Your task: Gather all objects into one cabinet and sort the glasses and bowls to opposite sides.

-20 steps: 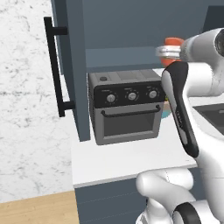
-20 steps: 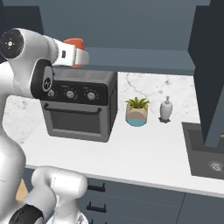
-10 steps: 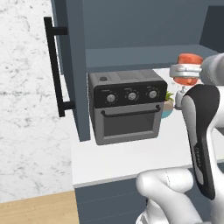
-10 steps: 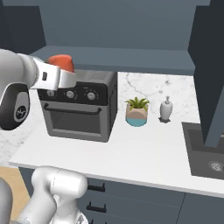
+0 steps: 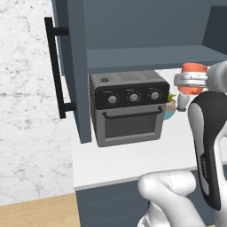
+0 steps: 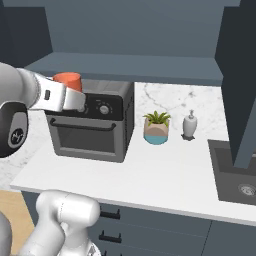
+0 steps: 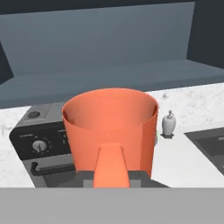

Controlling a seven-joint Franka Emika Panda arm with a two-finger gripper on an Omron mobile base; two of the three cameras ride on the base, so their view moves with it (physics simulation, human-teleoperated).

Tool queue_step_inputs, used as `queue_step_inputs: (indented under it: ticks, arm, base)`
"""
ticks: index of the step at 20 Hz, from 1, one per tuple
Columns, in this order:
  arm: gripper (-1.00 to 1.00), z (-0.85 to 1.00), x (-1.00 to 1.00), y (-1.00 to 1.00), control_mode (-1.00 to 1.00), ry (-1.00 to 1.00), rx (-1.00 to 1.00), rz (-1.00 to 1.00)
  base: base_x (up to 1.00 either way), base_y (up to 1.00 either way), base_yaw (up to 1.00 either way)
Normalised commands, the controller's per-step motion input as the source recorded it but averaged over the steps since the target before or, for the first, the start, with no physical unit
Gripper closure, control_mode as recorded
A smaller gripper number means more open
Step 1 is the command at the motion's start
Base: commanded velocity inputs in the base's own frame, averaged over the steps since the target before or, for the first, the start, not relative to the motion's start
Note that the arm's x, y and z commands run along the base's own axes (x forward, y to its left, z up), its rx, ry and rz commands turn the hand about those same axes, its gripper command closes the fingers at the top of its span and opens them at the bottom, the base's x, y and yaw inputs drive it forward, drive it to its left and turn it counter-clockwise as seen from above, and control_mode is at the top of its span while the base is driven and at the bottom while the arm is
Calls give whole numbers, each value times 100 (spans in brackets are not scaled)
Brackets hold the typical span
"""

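- Since a second ago: arm has swung the small orange-red cup [image 5: 193, 77] right and down in the left base view, from up by the cabinet's lower edge to level with the top of the black toaster oven [image 5: 128, 106]. Base hasn't driven; oven and door sit where they did.
- Left side: slate blue-grey wall cabinet [image 5: 146, 31] is open, its flat door [image 5: 71, 66] swung out, long black bar handle [image 5: 55, 73] facing the camera. Bottom shelf [image 6: 125, 67] looks bare as far as I can see; bowls and mug aren't anywhere I can spot.
- Centre: toaster oven on the white marble counter [image 6: 165, 170], directly under that shelf.
- Gripper [image 6: 75, 100] is clenched on the orange-red cup. Hand view has the cup [image 7: 109, 127] upright, mouth up, tight against the hand, its handle between the fingers.
- Cup hangs in the air in front of the oven, below shelf level, touching nothing else.
- Right: small potted plant [image 6: 156, 127], white soap dispenser [image 6: 190, 125], dark sink [image 6: 235, 172].
- Step, my read: carrying a glass to the cabinet.
- Next: lift above the shelf lip, push in, set it at one end, leaving the other end for bowls. Keep it level; watch the oven top.
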Motion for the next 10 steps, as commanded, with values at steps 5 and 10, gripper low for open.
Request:
queue_step_inputs:
  ticks: [5,10]
  arm:
    - [100,-34,0,0,-100,22,0,0]
    - [100,-5,-47,0,-100,1,0,0]
  base:
    - [0,0,0]
    - [0,0,0]
